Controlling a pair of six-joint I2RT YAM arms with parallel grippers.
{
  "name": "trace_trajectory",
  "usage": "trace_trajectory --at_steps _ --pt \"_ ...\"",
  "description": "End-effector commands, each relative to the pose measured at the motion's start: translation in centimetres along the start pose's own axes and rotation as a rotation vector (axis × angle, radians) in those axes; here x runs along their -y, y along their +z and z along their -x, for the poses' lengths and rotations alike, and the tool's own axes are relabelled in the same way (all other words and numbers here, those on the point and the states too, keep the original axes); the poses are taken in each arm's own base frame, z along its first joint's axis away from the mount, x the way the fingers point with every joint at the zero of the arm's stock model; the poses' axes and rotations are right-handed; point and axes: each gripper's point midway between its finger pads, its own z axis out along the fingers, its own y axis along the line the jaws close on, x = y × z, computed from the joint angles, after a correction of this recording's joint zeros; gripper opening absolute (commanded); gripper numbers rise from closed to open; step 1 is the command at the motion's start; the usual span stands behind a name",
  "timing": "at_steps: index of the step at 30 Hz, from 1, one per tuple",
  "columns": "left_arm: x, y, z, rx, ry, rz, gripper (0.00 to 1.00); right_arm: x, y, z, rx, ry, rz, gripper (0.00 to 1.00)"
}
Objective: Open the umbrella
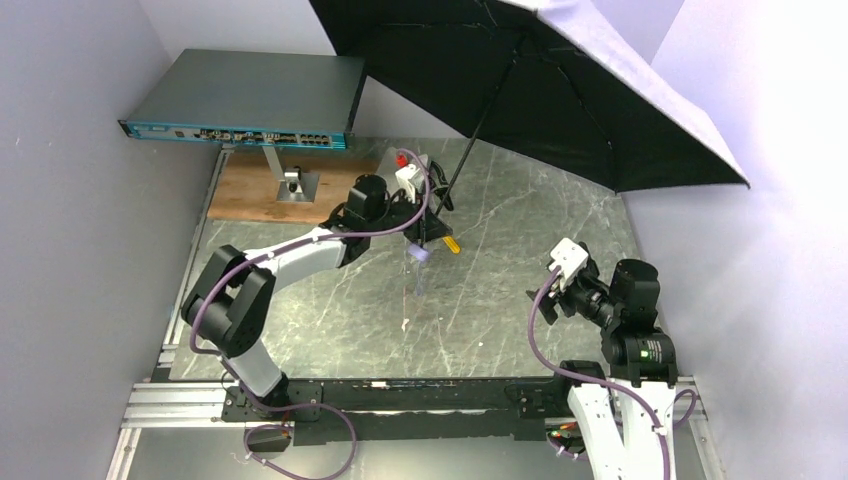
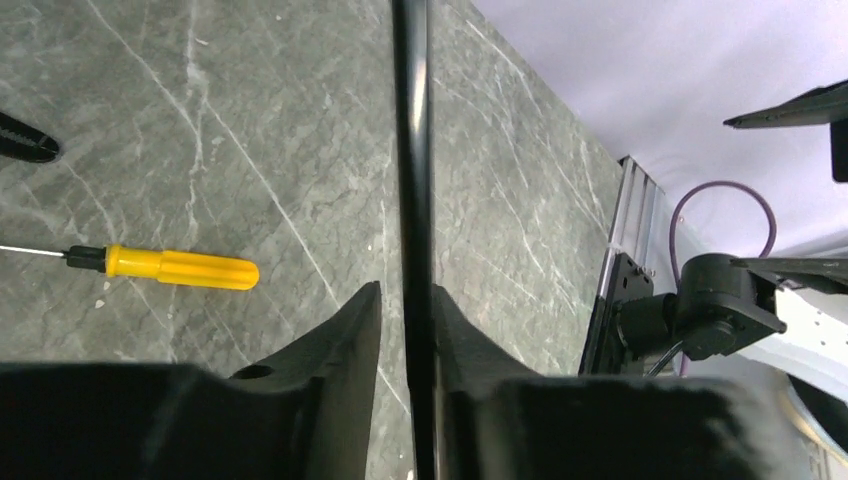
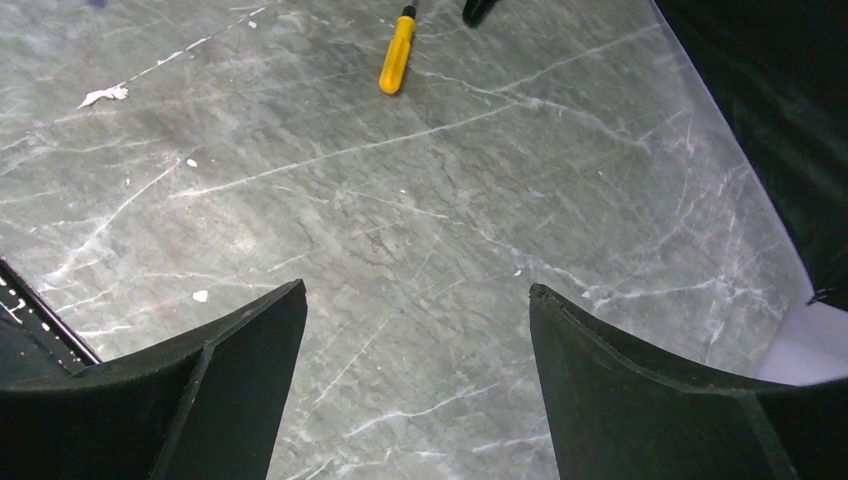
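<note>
The umbrella (image 1: 560, 90) stands spread open over the back right of the table, with its black lining facing down and pale outer fabric along its right edge. Its thin black shaft (image 1: 480, 125) slants down to my left gripper (image 1: 432, 215). In the left wrist view the shaft (image 2: 412, 150) runs between the jaws of the left gripper (image 2: 408, 290). The right finger lies against it and a narrow gap shows on the left side, so the jaws are slightly open around it. A small pale handle (image 1: 420, 254) hangs below. My right gripper (image 3: 417, 290) is wide open and empty, well above the marble.
A yellow-handled screwdriver (image 2: 180, 268) lies on the marble table (image 1: 330, 300) just past the left gripper. A grey network switch (image 1: 250, 100) on a stand sits above a wooden board (image 1: 250, 190) at the back left. Walls close in on both sides.
</note>
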Motion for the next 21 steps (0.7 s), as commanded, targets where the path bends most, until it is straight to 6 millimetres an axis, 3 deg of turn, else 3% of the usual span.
trace_trajectory --at_steps 1,4,6,11,14,16,19,21 --pt "-0.6 -1.4 2.1 0.088 0.102 -0.006 0.46 0.3 -0.1 0.3 -0.01 -0.007 -0.003 0.83" --pt "-0.6 -3.3 1.8 0.08 0.19 0.03 0.69 0.2 -0.1 -0.1 -0.024 -0.006 -0.001 0.83" --pt "-0.4 -5.0 1.5 0.063 0.268 0.067 0.76 0.0 0.0 -1.2 -0.05 -0.008 0.0 0.83" --pt "-2.4 -10.3 -3.0 -0.054 0.448 0.217 0.83 -0.1 0.5 -6.6 -0.174 -0.089 -0.045 0.82" --pt "-3.7 -13.5 -4.4 -0.097 0.527 0.291 0.86 -0.1 0.6 -9.0 -0.22 -0.149 -0.072 0.82" --pt "-4.2 -15.4 -5.6 -0.153 0.561 0.33 0.87 -0.1 0.6 -9.3 -0.208 -0.177 -0.092 0.83" --pt "-4.3 -18.0 -6.7 -0.211 0.607 0.377 0.99 -0.4 0.8 -9.2 -0.193 -0.235 -0.062 0.85" --pt "-4.2 -19.9 -7.2 -0.254 0.646 0.411 1.0 0.1 0.9 -9.7 -0.219 -0.262 -0.069 0.85"
